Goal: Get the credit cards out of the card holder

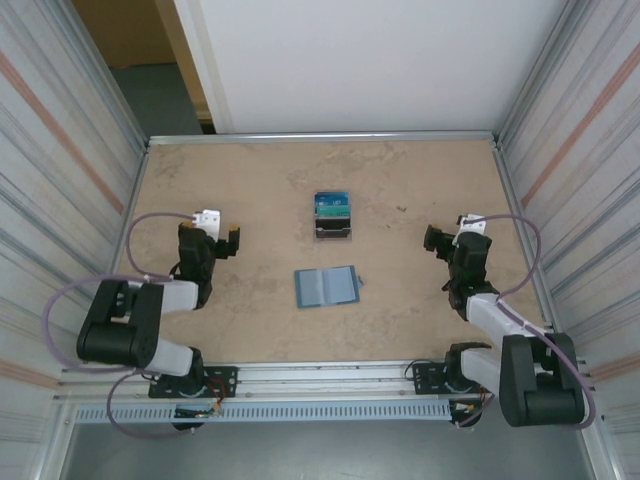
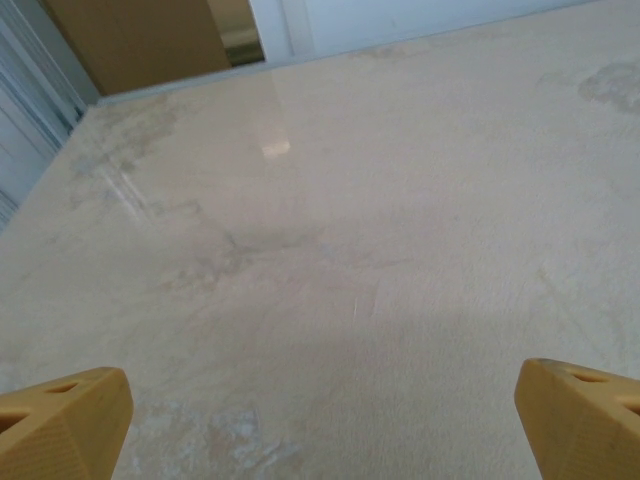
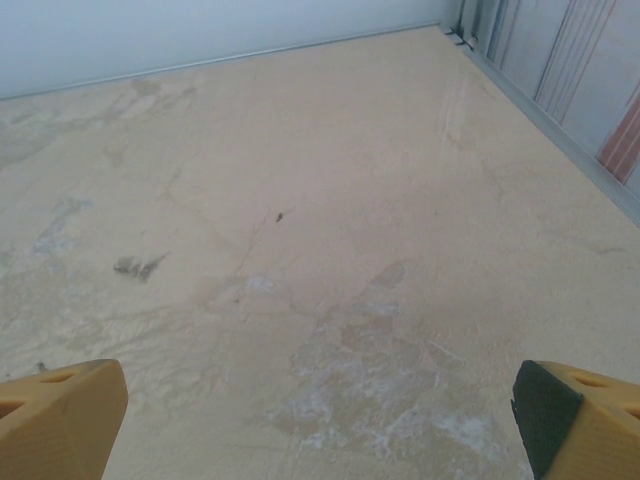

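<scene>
The card holder (image 1: 327, 287), a flat teal-blue wallet, lies open on the table's middle, nearer the front. The credit cards are hidden; I cannot make out any separate card on it. My left gripper (image 1: 232, 242) hovers to the wallet's left and stands open. In the left wrist view the left gripper (image 2: 322, 415) has bare table between its yellow fingertips (image 2: 65, 420). My right gripper (image 1: 432, 242) is off to the wallet's right, also open. The right wrist view has the right gripper (image 3: 320, 410) over stained tabletop, with nothing between the fingertips (image 3: 60, 415).
A small dark-based stand (image 1: 333, 215) with a blue-teal top sits just behind the wallet. Metal rails (image 1: 320, 136) edge the beige table, and corrugated walls (image 1: 60, 150) rise on both sides. Cables loop from each arm.
</scene>
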`<state>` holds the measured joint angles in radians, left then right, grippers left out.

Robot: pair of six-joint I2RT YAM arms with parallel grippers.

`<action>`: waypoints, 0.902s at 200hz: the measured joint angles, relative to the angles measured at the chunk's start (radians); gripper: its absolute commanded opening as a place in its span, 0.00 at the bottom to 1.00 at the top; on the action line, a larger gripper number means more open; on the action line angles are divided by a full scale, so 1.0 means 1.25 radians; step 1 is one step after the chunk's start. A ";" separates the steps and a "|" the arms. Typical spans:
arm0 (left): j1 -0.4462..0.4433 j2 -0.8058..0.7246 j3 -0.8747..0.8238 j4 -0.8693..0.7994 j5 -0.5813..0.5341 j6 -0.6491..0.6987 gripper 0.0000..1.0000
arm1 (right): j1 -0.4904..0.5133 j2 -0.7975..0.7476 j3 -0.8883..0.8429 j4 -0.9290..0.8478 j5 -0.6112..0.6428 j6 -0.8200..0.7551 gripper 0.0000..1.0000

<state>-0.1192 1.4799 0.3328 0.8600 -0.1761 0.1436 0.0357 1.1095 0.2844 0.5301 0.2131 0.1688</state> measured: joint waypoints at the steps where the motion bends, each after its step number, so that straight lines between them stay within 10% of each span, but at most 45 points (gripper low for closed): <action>1: 0.001 0.003 0.000 0.001 0.000 0.000 0.99 | -0.001 0.001 0.000 0.002 0.000 0.000 0.99; 180: 0.099 0.034 0.057 -0.063 0.204 -0.056 0.99 | -0.108 0.343 0.067 0.273 -0.252 -0.043 0.99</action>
<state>0.0048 1.5223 0.4038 0.7815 0.0788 0.0738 -0.0998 1.5379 0.3679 0.8715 -0.1020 0.1146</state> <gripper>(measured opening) 0.986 0.986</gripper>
